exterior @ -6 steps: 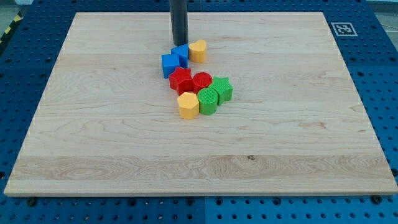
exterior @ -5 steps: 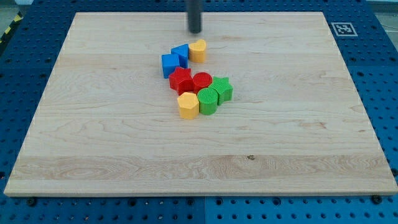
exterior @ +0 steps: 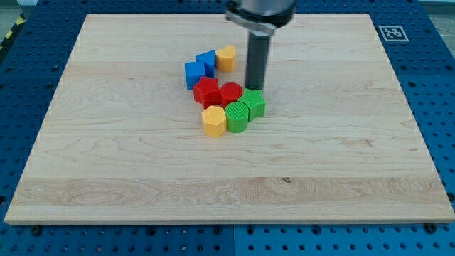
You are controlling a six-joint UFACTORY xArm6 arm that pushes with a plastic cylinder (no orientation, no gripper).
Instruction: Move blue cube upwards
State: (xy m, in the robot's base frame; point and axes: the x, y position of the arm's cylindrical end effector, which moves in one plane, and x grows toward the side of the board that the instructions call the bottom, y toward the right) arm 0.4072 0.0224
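The rod comes down from the view's top, and my tip (exterior: pixel 254 88) stands on the worktop (exterior: pixel 106 156) just above the green star-shaped block (exterior: pixel 256 103), so close that I cannot tell if it touches it. This arm carries no hand at all (only the dark straight rod), so nothing here is apart, together or clamped.

The blue cube (exterior: pixel 193 73) lies in the upper middle part of the worktop, well to the view's left of my tip. Against its upper right side sits a second blue block (exterior: pixel 207 61), whose exact shape I cannot make out, and next to that one, toward the view's right, is a yellow block (exterior: pixel 226 57) with a rounded top.

Below the blue cube is a tight group. A red star-shaped block (exterior: pixel 206 92) is just under the cube, with a red cylinder (exterior: pixel 230 93) touching it on the view's right. Under these lie a yellow hexagonal block (exterior: pixel 214 120) and a green cylinder (exterior: pixel 237 116), side by side; the green cylinder touches the green star-shaped block.

A square black-and-white marker (exterior: pixel 390 33) is just outside the worktop's upper right corner.
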